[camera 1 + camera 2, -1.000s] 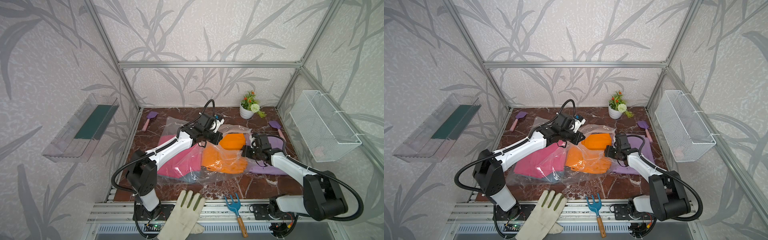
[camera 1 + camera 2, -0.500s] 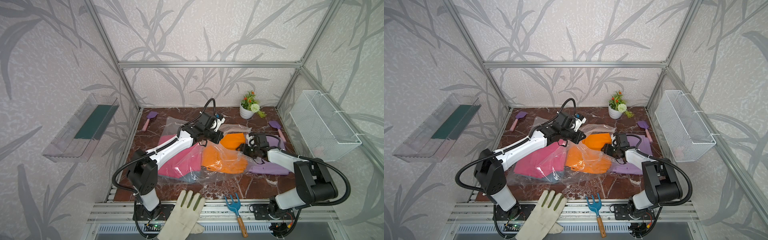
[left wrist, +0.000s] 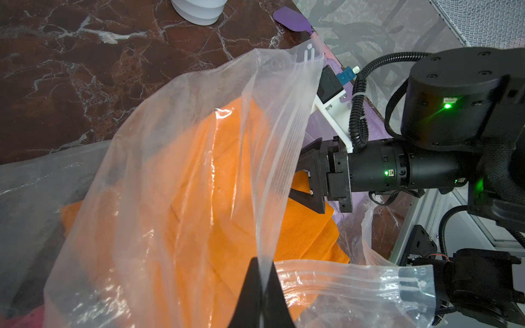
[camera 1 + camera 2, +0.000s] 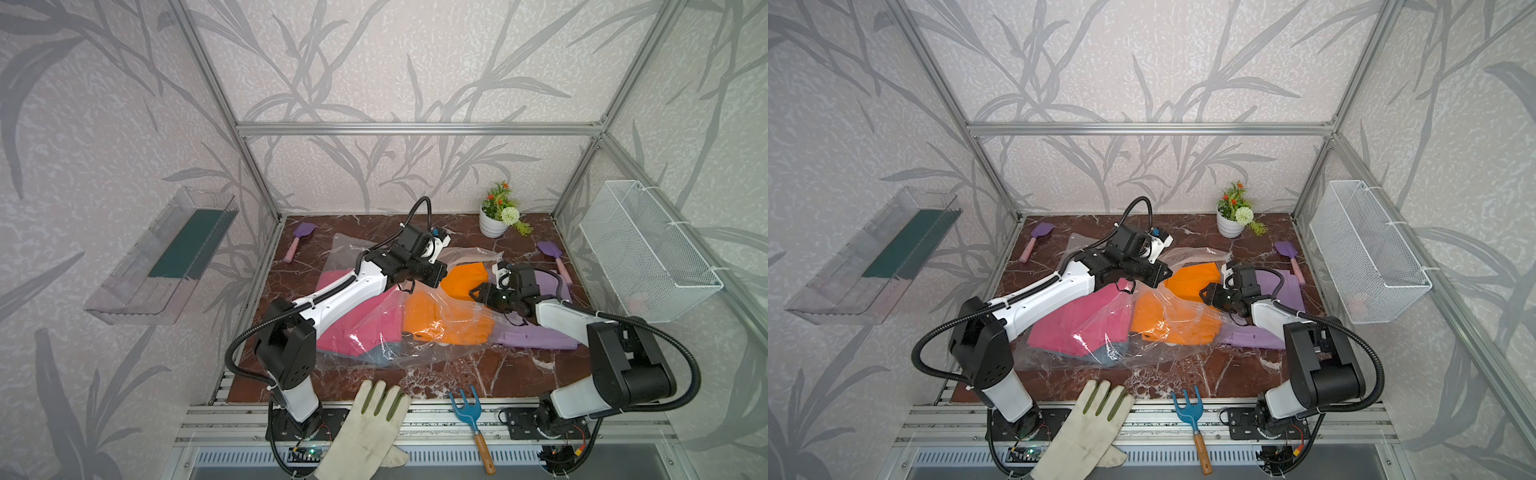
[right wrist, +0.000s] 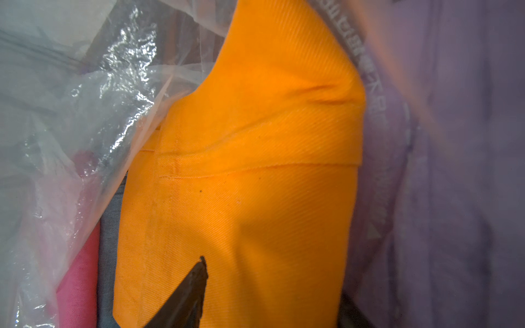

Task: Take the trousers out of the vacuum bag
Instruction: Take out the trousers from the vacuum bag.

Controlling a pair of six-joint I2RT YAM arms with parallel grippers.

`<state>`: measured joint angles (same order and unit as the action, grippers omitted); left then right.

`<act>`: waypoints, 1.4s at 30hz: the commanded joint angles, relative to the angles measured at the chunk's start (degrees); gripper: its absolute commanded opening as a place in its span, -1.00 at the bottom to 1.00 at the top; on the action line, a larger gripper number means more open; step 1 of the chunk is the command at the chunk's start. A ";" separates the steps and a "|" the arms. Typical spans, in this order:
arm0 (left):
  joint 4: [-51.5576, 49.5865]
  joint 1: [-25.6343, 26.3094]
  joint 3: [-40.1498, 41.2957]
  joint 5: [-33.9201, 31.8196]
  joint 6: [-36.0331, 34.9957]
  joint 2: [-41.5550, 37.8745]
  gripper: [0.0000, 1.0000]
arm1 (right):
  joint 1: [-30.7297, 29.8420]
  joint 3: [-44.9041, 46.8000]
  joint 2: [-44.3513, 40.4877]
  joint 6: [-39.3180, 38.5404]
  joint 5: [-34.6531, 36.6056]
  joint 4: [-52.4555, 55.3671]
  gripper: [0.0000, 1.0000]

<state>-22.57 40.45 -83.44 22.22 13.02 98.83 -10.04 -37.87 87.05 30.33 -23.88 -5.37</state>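
In a top view, the clear vacuum bag [image 4: 432, 353] sprawls mid-table. The pink trousers [image 4: 353, 324] and denim trousers [image 4: 376, 353] are inside, the orange trousers [image 4: 440, 320] at its mouth, and the lilac trousers [image 4: 536, 338] outside beside it. A cream glove [image 4: 365, 424] and a blue hand rake [image 4: 469, 409] lie at the near edge, out of the way. From the left wrist, the left gripper [image 3: 260, 272] is clamped on the zip strip, lifting the mouth so the right gripper [image 3: 309, 174] can reach in, jaws apart astride the orange edge. From the right wrist, orange cloth fills that gap, perhaps untouched, and loose plastic crowds close.
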 commanded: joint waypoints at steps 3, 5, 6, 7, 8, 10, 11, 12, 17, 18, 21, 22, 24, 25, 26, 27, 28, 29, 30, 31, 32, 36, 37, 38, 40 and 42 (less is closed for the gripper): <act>-1.22 0.16 -1.57 0.53 -0.97 0.70 -1.00 | -0.15 -1.38 4.13 0.27 -0.14 -1.30 0.22; -1.19 0.16 -1.51 0.30 -0.95 0.67 -1.00 | -0.45 -1.63 5.14 0.17 0.19 -1.05 0.22; -1.22 0.16 -1.47 0.29 -0.94 0.67 -1.00 | -0.57 -1.65 5.48 0.09 0.15 -1.20 0.22; -1.17 0.16 -1.53 0.28 -0.89 0.73 -1.00 | -0.80 -1.60 5.72 0.08 0.14 -1.52 0.22; -1.18 0.16 -1.55 0.28 -0.83 0.73 -1.00 | -1.07 -1.61 5.92 0.08 0.10 -1.74 0.22; -1.11 0.16 -1.55 0.20 -0.89 0.83 -1.00 | -1.38 -1.46 5.92 0.15 -0.32 -2.81 0.18; -1.11 0.16 -1.56 0.21 -0.80 0.81 -1.00 | -1.47 -1.34 5.94 0.33 -0.66 -3.55 0.08; -1.09 0.18 -1.55 0.20 -0.78 0.78 -1.00 | -1.56 -1.27 5.99 0.43 -1.13 -4.09 -0.09; -1.05 0.19 -1.49 -0.29 -0.71 0.93 -1.00 | -1.56 -0.75 3.13 0.33 -1.03 -4.83 -0.82; -1.02 0.20 -1.42 -0.50 -0.62 1.01 -1.00 | -1.56 -0.75 1.70 -0.18 -0.46 -4.06 -0.87; -0.91 0.17 -1.46 -1.06 -0.19 1.41 -1.00 | -1.56 -1.45 -3.35 -2.10 1.13 0.00 -0.93; -0.90 0.16 -1.59 -1.31 0.05 1.62 -1.00 | -1.61 -1.74 -4.96 -2.64 1.64 1.60 -0.96; -0.99 0.16 -2.11 -1.89 0.59 2.47 -1.00 | -1.56 -2.36 -8.73 -3.59 2.71 4.80 -0.99; -1.09 0.16 -2.38 -2.19 0.82 2.81 -1.00 | -1.56 -2.67 -10.32 -3.93 3.18 6.03 -0.99; -1.21 0.20 -2.79 -2.90 1.24 3.41 -1.00 | -1.64 -2.97 -12.10 -4.20 3.63 7.41 -0.99; -1.40 0.18 -3.26 -3.77 1.62 4.00 -1.00 | -1.72 -3.30 -13.64 -4.45 4.03 8.87 -0.99; -1.58 0.21 -3.62 -4.49 1.89 4.50 -1.00 | -1.82 -3.53 -15.03 -4.65 4.24 9.99 -0.98; -1.68 0.24 -4.11 -5.12 2.25 5.08 -1.00 | -1.98 -3.66 -16.47 -4.75 4.44 10.84 -0.98; -1.80 0.25 -4.57 -5.36 2.44 5.66 -1.00 | -2.16 -3.84 -17.74 -4.92 4.75 11.64 -0.99; -1.83 0.25 -4.91 -5.31 2.60 6.00 -1.00 | -2.25 -4.03 -18.75 -5.09 5.09 12.39 -0.98; -1.61 0.25 -5.13 -5.35 2.71 6.33 -1.00 | -2.41 -4.22 -19.83 -5.31 5.68 13.34 -0.98; -1.12 0.50 -5.09 -5.69 2.39 7.09 -1.00 | -2.38 -5.65 -23.45 -6.60 8.34 16.98 -0.98; -1.11 0.59 -4.97 -5.86 2.13 7.12 -1.00 | -2.35 -6.17 -24.10 -6.91 9.03 17.89 -0.98; -1.16 0.70 -4.74 -6.17 1.78 7.25 -1.00 | -2.34 -6.76 -24.71 -7.27 9.62 18.64 -0.98; -1.07 1.01 -4.30 -6.84 1.08 7.24 -1.00 | -2.35 -7.62 -25.69 -7.69 10.37 19.39 -0.98; -0.91 1.37 -3.84 -7.29 0.31 7.07 -1.00 | -2.35 -8.76 -26.01 -7.90 11.00 20.02 -0.97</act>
<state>-22.65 41.08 -87.20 16.47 14.87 105.45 -12.34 -42.50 63.57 24.14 -14.63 15.14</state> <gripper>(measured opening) 0.048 0.166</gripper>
